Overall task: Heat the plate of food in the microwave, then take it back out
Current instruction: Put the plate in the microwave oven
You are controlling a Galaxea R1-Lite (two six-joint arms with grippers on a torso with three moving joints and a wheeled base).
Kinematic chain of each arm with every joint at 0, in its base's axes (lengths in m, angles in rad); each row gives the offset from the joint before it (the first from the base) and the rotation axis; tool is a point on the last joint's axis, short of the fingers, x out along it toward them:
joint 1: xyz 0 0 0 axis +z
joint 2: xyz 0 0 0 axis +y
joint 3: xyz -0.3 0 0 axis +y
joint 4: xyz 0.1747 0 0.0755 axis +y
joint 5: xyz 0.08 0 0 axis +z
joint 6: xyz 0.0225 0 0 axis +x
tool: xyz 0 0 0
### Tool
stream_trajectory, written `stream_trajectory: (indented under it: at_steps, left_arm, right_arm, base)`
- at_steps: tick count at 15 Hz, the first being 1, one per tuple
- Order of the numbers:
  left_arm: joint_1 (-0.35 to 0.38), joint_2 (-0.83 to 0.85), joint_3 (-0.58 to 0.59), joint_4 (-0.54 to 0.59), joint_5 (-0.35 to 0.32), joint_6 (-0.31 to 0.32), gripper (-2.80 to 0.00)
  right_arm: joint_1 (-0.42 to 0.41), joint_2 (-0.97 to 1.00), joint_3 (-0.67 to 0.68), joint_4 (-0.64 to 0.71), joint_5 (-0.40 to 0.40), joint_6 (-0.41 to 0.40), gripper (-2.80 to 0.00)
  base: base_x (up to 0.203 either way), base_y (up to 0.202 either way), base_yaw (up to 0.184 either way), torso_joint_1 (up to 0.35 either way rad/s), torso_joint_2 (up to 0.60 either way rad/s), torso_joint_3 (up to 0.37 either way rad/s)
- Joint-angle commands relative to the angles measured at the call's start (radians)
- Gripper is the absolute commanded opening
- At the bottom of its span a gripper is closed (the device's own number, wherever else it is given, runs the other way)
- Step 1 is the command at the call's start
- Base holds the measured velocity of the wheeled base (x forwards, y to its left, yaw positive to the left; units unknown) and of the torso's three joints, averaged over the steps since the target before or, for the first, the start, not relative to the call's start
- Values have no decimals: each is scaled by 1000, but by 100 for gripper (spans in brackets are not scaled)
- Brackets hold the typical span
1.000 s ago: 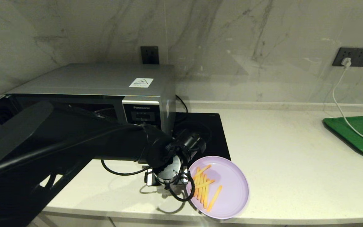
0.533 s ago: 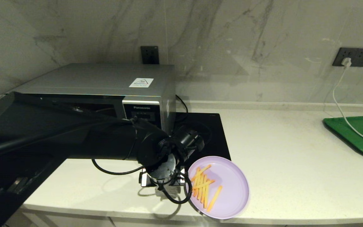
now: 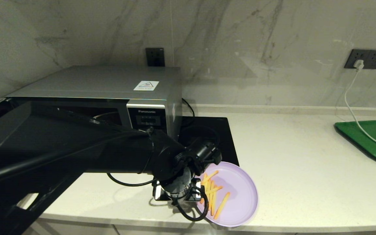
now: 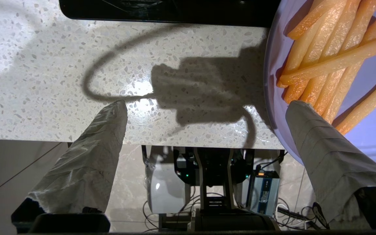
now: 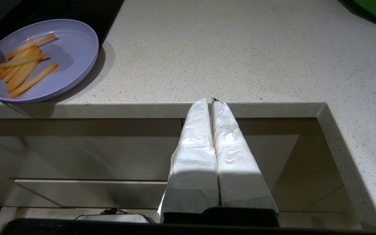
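Observation:
The lilac plate of food lies at the counter's front edge, with orange fries on its left half. My left gripper hangs open just left of it, pointing down. In the left wrist view the gripper spans bare counter, and one padded finger sits over the rim of the plate. The silver microwave stands at the back left, its dark door mostly hidden by my left arm. My right gripper is shut on nothing, below the counter's front edge and right of the plate.
A flat black induction hob lies between the microwave and the plate. A green tray sits at the far right with a white cable running to a wall socket. The plate slightly overhangs the counter edge.
My left gripper swung a little left away from the plate, then came back right; its wrist now overlaps the plate's left rim. The plate has not moved.

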Motion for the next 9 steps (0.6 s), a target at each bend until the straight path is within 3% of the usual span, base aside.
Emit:
stream_trajectory:
  at_steps: [1, 9]
  left_arm:
    - [-1, 7, -4, 2, -7, -4, 0]
    - [-1, 53, -22, 0, 0, 13, 0]
  right_arm:
    - [0, 0, 0, 1, 0, 0, -280]
    - [0, 0, 0, 1, 0, 0, -280]
  base:
    - [0, 0, 0, 0, 0, 0]
    - [0, 0, 0, 0, 0, 0]
